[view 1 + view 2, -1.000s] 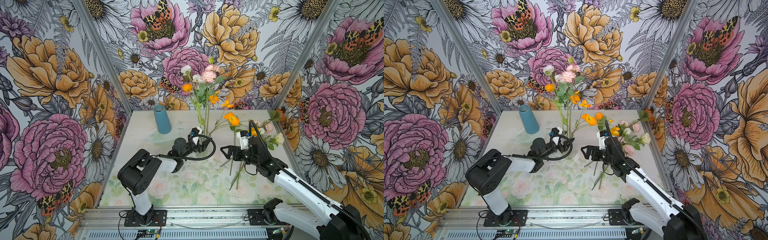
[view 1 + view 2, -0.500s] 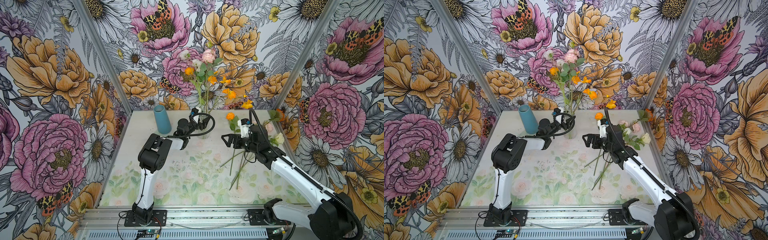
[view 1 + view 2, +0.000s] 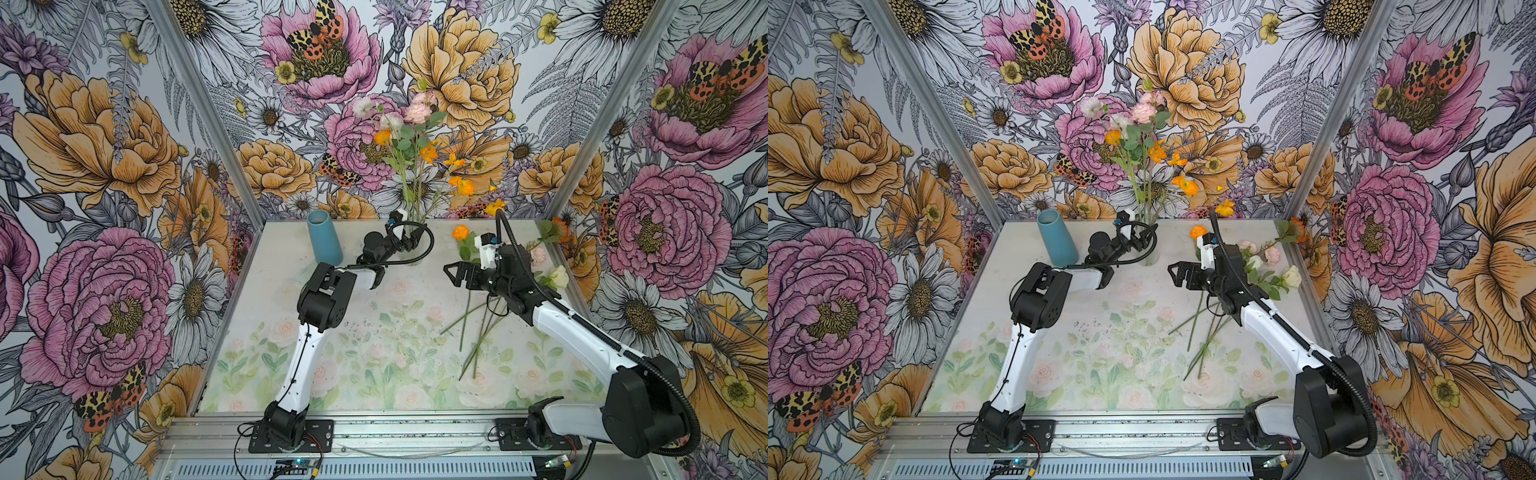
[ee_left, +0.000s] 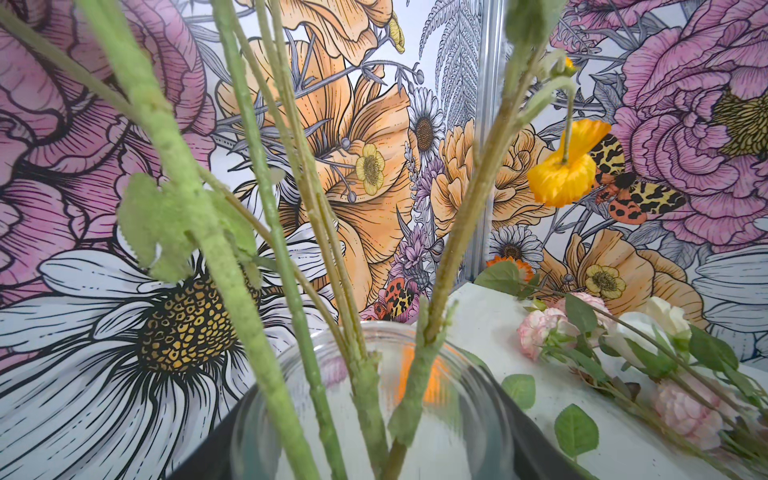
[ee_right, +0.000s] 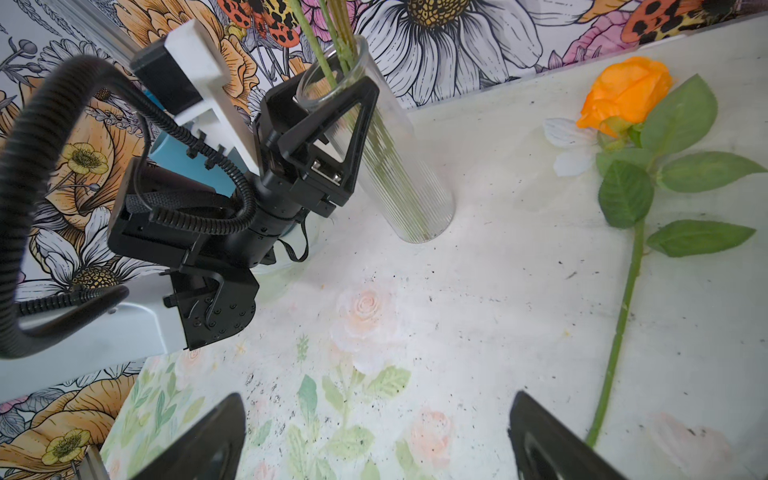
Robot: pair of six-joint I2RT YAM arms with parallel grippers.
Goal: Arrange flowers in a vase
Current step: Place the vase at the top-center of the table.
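Flowers (image 3: 409, 124) stand bunched in a clear ribbed glass vase (image 5: 409, 187) at the upper centre of both top views, at the back edge of the counter (image 3: 374, 374); orange, pale pink and cream heads spread above it against the printed wall (image 3: 104, 145); vase upright, base on the counter. Left fingers (image 5: 358, 133) clamped on the upper part of the vase, one either side of the glass; left wrist view looks up through the green stems from just above the vase mouth; one yellow-orange head (image 4: 561, 174) droops from a bent stem at the right of that frame. Blue tapered vessel (image 3: 324, 237) upright, left of the vase and apart from it.

Loose stems lie on the counter at the right of both top views: orange rose (image 3: 460, 232) nearest the vase, pink carnations (image 3: 1271, 253) and cream rose (image 3: 559, 276) beyond the right arm (image 3: 561, 328); several bare stems cross under that arm toward the lower centre. Right fingers (image 5: 208, 440) spread wide, holding nothing, above bare counter in front of vase and orange rose; in the right wrist view the rose's stem end lies just beside one finger at the lower right of the frame; contact cannot be told.
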